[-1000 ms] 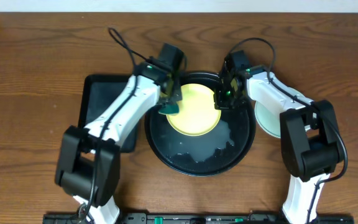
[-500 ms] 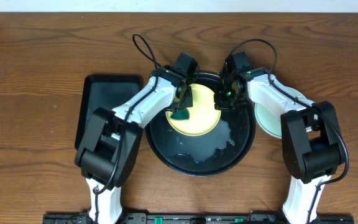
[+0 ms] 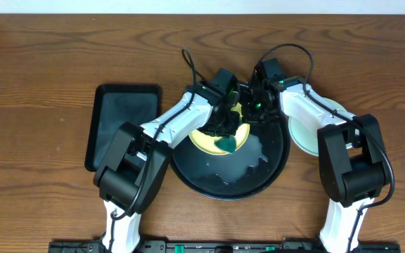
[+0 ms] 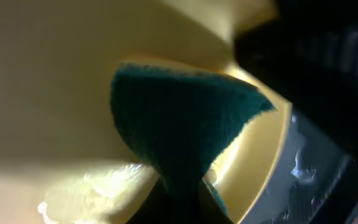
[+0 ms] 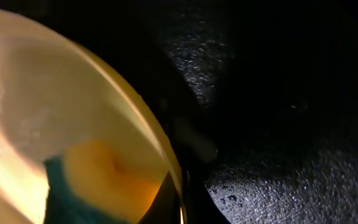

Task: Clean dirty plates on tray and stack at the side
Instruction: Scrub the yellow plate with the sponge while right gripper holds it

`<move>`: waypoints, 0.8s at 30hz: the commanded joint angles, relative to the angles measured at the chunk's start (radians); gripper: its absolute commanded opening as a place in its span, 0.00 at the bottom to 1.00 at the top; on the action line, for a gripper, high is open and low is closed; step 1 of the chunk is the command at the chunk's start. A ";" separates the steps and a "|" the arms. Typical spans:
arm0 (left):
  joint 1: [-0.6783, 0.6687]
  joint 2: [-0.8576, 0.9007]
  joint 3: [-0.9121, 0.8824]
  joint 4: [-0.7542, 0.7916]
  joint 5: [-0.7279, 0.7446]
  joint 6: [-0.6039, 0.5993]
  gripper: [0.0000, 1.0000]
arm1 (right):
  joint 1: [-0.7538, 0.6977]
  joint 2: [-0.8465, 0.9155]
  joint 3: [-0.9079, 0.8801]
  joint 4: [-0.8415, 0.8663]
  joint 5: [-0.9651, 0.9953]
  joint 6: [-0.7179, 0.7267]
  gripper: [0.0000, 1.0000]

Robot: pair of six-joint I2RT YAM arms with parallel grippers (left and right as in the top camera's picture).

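1. The left tool [image 3: 223,135] pinches the green sponge [image 3: 226,145] against the yellow plate [image 3: 202,140].
2. That plate lies in the round black tray [image 3: 223,188], in its far half.
3. The right tool [image 3: 253,111] sits at the plate's right edge; whether it grips, I cannot tell.
4. A mint plate [image 3: 303,135] rests on the tabletop [image 3: 41,84], just right of the tray.

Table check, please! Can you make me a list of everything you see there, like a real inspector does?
Surface: wooden table, brown.
Job's things: yellow plate in the round black tray, which looks wet; mint plate on the table right of it.
Clutter: rectangular black tray at the left, nothing in it.
Grippers: left gripper holds the green sponge on the yellow plate; right gripper at that plate's right edge, fingers too dark to read.
Cables: a black cable loops off each arm.
Surroundings: pale strip past the table's far edge; nothing else seen.
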 commanded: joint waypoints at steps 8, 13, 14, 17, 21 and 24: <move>0.044 0.019 -0.003 0.145 -0.426 -0.121 0.08 | 0.023 0.036 -0.034 -0.011 0.013 0.014 0.01; 0.047 0.019 -0.003 0.130 -0.595 -0.185 0.07 | 0.023 0.036 -0.035 -0.010 0.013 0.014 0.01; 0.047 0.019 -0.003 0.112 -0.595 -0.185 0.07 | 0.023 0.036 -0.035 -0.009 0.014 0.014 0.01; 0.047 0.019 -0.003 0.030 -0.571 -0.185 0.07 | 0.023 0.036 -0.035 -0.009 0.015 0.014 0.01; 0.049 0.018 -0.003 -0.065 -0.440 -0.142 0.08 | 0.023 0.036 -0.035 -0.009 0.014 0.014 0.01; 0.053 0.018 0.006 -0.101 -0.273 -0.032 0.08 | 0.023 0.036 -0.035 -0.010 0.014 0.015 0.01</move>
